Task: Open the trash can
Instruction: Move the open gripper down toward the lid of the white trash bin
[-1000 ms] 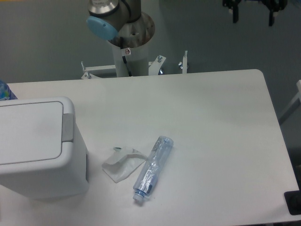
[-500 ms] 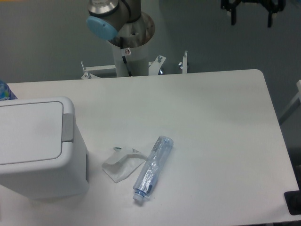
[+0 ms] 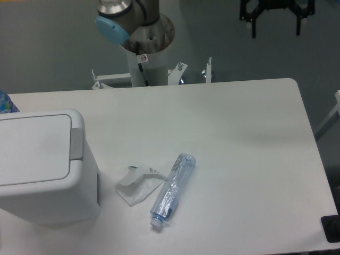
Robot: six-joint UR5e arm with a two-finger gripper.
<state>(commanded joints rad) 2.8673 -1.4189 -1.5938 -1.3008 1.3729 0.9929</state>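
Your gripper [image 3: 275, 24] hangs high up at the far side of the table [image 3: 239, 138], way off from the trash can [image 3: 45, 164]. Its two black fingers [image 3: 253, 25] point down and stand apart, with nothing between them. The trash can sits at the near left corner of the table, so from the gripper you have to go a long way left and toward the camera, and also down. The trash can is big, white and boxy, and its flat lid [image 3: 33, 149] is shut. The lid's long side runs left to right, out past the left edge of the view. The grey push tab [image 3: 76, 143] is on the right end of the lid, the end that faces the middle of the table. That is the side closest to your gripper, so it looks like the best spot to aim for. The tab is a thin strip that runs from front to back. Just right of the trash can, on the table, lies a crumpled white wrapper [image 3: 137, 184], and a clear plastic bottle [image 3: 173, 189] lies touching it on its right, tilted. Both are low and near the trash can but not touching it. They should not get in your way if you come down from above. The arm's base [image 3: 146, 50] stands behind the table, and its blue-capped joint [image 3: 111, 29] shows at the top.
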